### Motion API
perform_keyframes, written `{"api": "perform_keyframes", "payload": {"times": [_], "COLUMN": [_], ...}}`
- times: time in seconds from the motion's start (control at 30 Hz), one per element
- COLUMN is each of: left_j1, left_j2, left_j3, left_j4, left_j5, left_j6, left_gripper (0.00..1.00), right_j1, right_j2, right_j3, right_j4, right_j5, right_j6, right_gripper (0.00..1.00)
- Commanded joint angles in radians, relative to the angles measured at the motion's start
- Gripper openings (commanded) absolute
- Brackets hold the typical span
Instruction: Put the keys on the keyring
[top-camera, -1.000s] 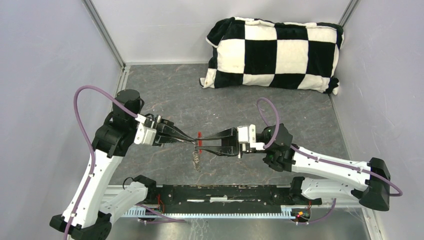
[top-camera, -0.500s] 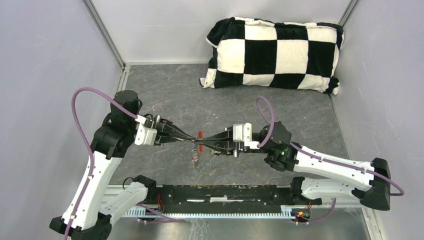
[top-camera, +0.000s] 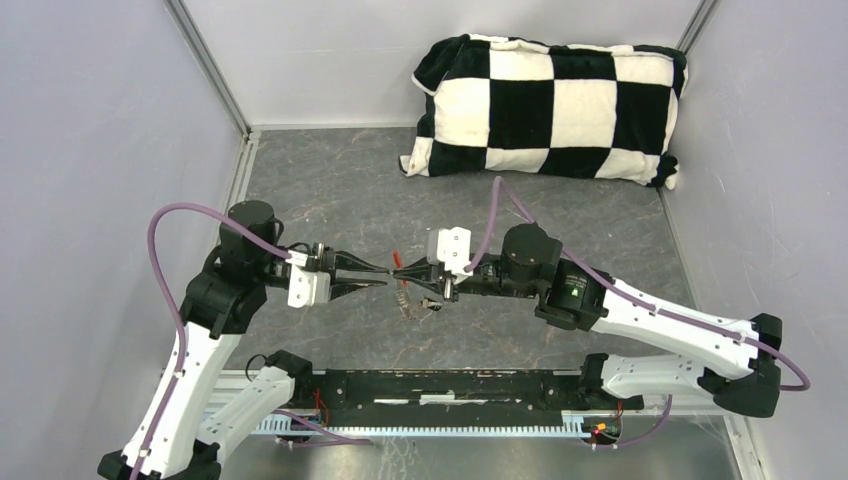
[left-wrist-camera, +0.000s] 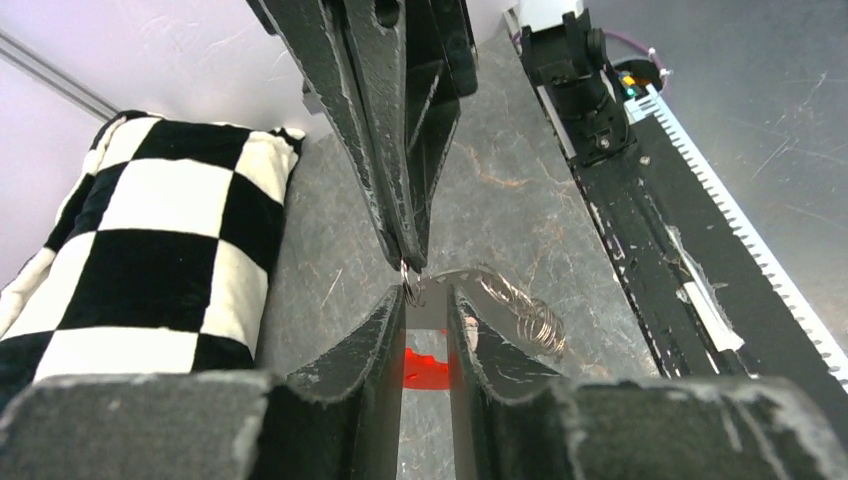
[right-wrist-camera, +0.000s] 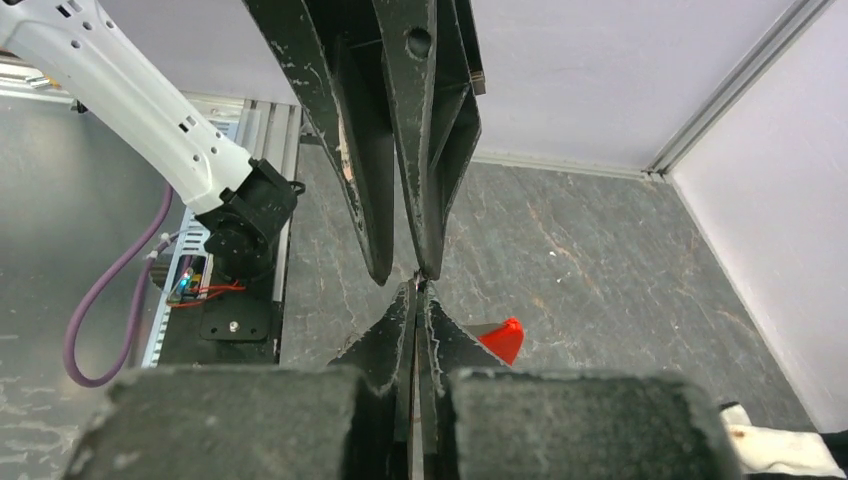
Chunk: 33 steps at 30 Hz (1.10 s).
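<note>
Pinching the keyring (left-wrist-camera: 525, 318) with fingers closed, the right gripper (right-wrist-camera: 418, 288) faces the left gripper (left-wrist-camera: 428, 296), fingers parted, at its 9 o'clock

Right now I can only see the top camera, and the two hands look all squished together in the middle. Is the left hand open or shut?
Observer: Open a little. In the left wrist view, the left hand has a gap between its fingers, and the red fob shows through that gap.
Operator: So who's got the keyring?
Observer: The right hand, it seems. That same view shows its jaws shut tip to tip, with one thin ring of the keyring right at the tips and the other silver rings trailing off sideways.
</note>
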Motion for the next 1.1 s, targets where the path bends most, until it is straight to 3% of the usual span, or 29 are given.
{"api": "perform_keyframes", "payload": {"times": [0.0,0.23,0.57,0.73,0.9,1.07], "left_j1": [-0.004,-0.005,-0.006,-0.008,-0.007,-0.007], "left_j2": [0.013,0.025,0.022,0.021,0.038,0.046], "left_j3": [0.008,0.008,-0.010,-0.009,0.007,0.022], "left_j4": [-0.132,-0.158,-0.157,-0.159,-0.158,-0.159], "left_j5": [-0.039,-0.060,-0.039,-0.017,0.008,0.032], "left_j6": [0.180,0.216,0.162,0.139,0.097,0.058], "left_gripper": [0.27,0.22,0.21,0.18,0.10,0.13], "right_j1": [0.002,0.001,0.001,0.001,0.001,0.002], "right_j2": [0.029,0.086,0.102,0.051,0.012,-0.027], "right_j3": [0.114,0.199,0.224,0.116,0.010,-0.096], "right_j4": [-0.120,-0.214,-0.211,-0.060,0.110,0.272], "right_j5": [0.012,-0.021,-0.034,-0.057,-0.060,-0.052], "right_j6": [-0.020,-0.027,-0.034,0.001,0.051,0.091], "right_gripper": [0.00,0.00,0.00,0.00,0.00,0.00]}}
